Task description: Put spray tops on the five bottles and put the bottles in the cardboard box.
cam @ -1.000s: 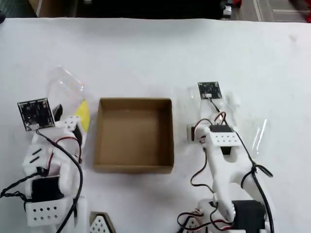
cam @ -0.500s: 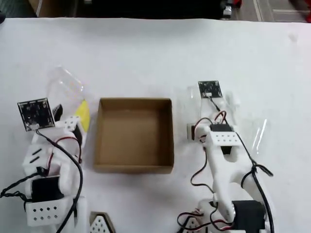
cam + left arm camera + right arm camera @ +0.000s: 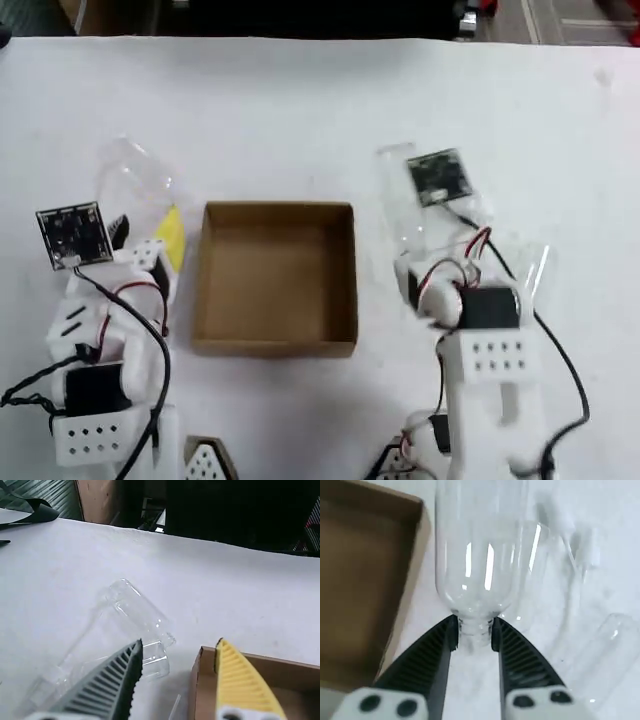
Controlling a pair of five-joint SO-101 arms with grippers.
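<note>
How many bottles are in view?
5, I think; clear ones may hide others. Two bottles lie left of the box; the right hand grips one by its neck; two lie beside it.

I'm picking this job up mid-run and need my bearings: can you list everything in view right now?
Cardboard box: one, brown, between the arms, nothing inside.
Held bottle: one, clear, no spray top, neck in the right gripper, next to the box.
Loose bottles: clear, lying near the left gripper, more beside the held bottle; count unclear.
Possible spray tops: whitish, among the bottles beside the held one; too blurred to count.
Table: one, white.
Left gripper: one grey finger, one yellow, open, at the box's corner.
Right gripper: black fingers, shut on the held bottle.
</note>
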